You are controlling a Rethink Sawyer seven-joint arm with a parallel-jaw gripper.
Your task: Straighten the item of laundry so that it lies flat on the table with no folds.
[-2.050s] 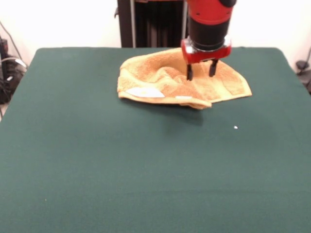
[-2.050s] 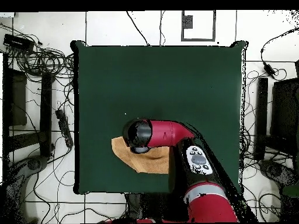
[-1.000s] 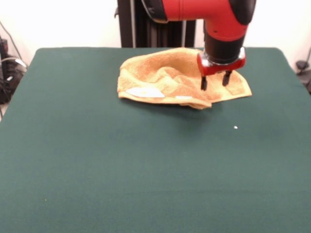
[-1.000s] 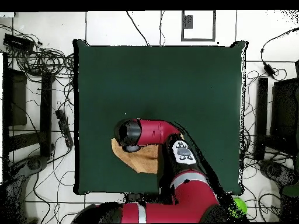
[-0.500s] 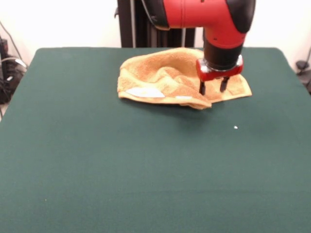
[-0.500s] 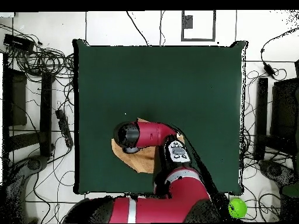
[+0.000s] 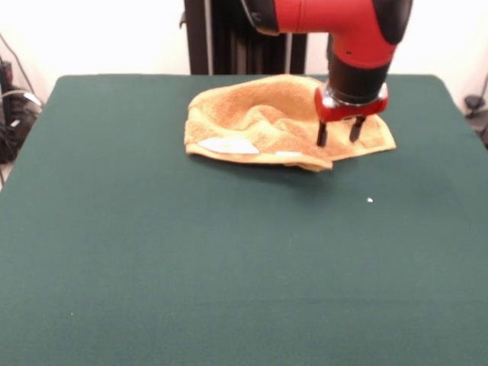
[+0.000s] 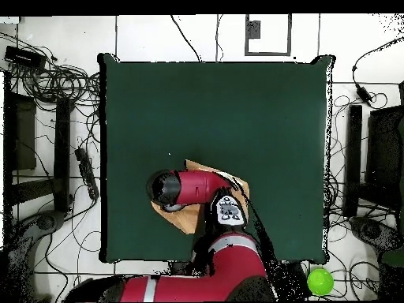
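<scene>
While my arm reaches down from twelve o'clock in the front view, my claw (image 7: 339,136) hangs over the right part of the towel (image 7: 267,126), its two dark fingers (image 7: 322,136) standing apart with a gap between them and nothing held. The tips point downward, close above the terry; whether they touch it I cannot tell.

That towel lies crumpled on the table (image 7: 229,259), far back and a little right of centre, toward one o'clock from the table's middle. It is bunched into ridges and folds across its centre, with a flatter corner running out toward three o'clock past my claw. A white label (image 7: 227,144) shows along the near hem at its left end, and a smaller pale patch sits farther along that hem toward five o'clock.

From overhead, my red wrist (image 8: 189,188) covers most of the cloth (image 8: 183,218), which peeks out around it near the table's edge at about seven o'clock from the centre. A small white speck (image 7: 370,200) lies on the green top, near the towel's right corner.
</scene>
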